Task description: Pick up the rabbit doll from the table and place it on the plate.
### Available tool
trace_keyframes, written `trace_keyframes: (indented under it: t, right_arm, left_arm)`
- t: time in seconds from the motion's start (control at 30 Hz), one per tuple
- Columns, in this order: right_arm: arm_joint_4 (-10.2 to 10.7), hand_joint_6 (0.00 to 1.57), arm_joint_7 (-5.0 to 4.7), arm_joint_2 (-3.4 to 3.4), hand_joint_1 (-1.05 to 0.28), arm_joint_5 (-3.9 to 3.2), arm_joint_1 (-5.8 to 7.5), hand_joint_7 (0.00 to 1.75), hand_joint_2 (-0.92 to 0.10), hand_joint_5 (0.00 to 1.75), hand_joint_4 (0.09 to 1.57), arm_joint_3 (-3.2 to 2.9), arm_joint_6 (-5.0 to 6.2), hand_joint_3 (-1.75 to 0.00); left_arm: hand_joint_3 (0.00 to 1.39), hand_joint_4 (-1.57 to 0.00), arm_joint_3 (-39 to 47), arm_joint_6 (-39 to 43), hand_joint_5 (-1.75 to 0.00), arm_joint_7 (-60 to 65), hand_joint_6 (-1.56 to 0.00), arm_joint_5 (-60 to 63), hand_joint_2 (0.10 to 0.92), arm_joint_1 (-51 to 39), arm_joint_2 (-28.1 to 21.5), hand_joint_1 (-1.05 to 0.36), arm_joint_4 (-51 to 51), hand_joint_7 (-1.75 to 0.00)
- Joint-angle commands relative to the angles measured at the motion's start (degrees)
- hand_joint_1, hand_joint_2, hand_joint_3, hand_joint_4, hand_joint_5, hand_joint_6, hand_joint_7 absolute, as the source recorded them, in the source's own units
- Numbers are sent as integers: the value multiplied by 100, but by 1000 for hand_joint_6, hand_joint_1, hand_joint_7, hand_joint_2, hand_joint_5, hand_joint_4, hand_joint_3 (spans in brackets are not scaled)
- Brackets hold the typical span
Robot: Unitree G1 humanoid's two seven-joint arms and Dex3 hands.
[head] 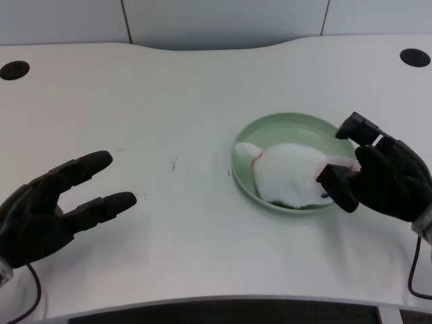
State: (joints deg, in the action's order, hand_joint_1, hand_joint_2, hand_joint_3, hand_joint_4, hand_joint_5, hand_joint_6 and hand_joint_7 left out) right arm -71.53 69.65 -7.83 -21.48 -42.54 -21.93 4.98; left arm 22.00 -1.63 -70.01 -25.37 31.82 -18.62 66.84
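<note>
Left hand point(50, 209) is hovering empty, fingers spread, low over the bench point(169, 94), well apart from everything. Rabbit doll point(290, 174) is lying inside the green plate point(270, 131); placement looking done.

white rabbit doll point(290, 174), lying on green plate point(287, 126)

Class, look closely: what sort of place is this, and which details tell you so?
Probably an office or lab workstation: a white desk with round cable holes and grey partition panels behind it. A white rabbit doll on a green plate between robot hands suggests a test setup.
</note>
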Motion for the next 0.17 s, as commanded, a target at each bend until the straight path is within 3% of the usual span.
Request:
trace_keyframes:
  t: [0.03,0.17]
  right_arm:
    - [-23,788,-18,-41,-544,-3,58,1746,-920,1746,1034,-19,-39,-84]
    - [-26,787,-19,-41,-544,-3,57,1746,-920,1746,1034,-19,-40,-80]
  left_arm:
    - [310,-803,49,21,-61,-33,-740,18,921,17,-52,-769,97,-17]
    - [315,-804,59,29,-58,-38,-741,28,921,26,-54,-770,117,-16]
